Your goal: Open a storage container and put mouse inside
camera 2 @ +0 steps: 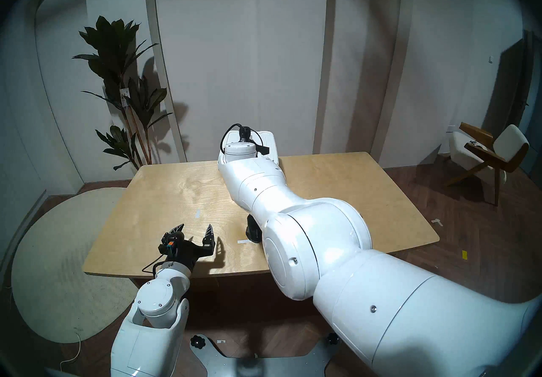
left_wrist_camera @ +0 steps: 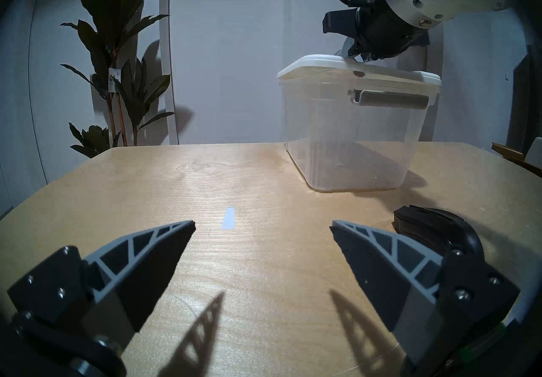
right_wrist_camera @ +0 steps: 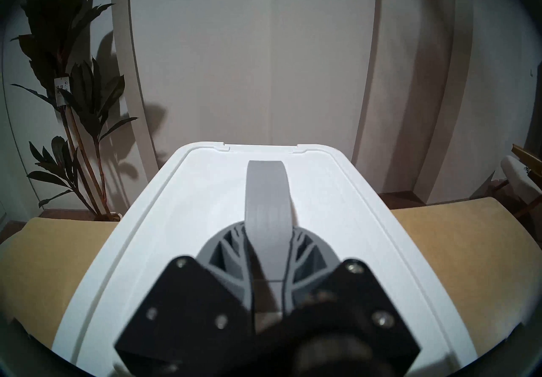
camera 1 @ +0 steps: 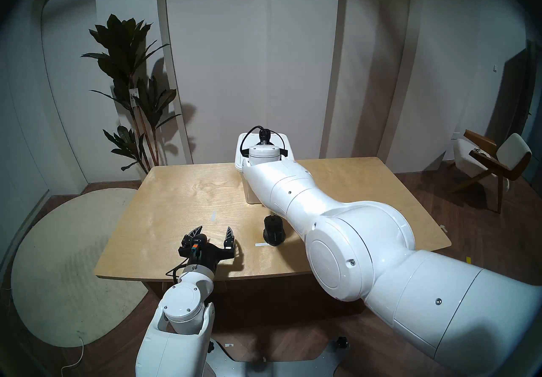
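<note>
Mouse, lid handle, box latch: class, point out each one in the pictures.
mouse [camera 1: 274, 231], head left view, on its back.
lid handle [right_wrist_camera: 267, 191], right wrist view, on the strap's middle.
box latch [left_wrist_camera: 391, 100], left wrist view, on the bar's middle.

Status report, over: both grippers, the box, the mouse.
Right gripper shut on the lid's grey strap handle; lid lifting at one end. Left gripper open, empty. Mouse on table, right arm overhanging it.

Mouse [camera 1: 274, 230]: you will find faint grey lettering on its near end, too small to read.
Plant tag [camera 1: 134, 98]: you can see a white tag with dark printed marks hanging on the stem; characters not legible.
Elsewhere: no readable text.
</note>
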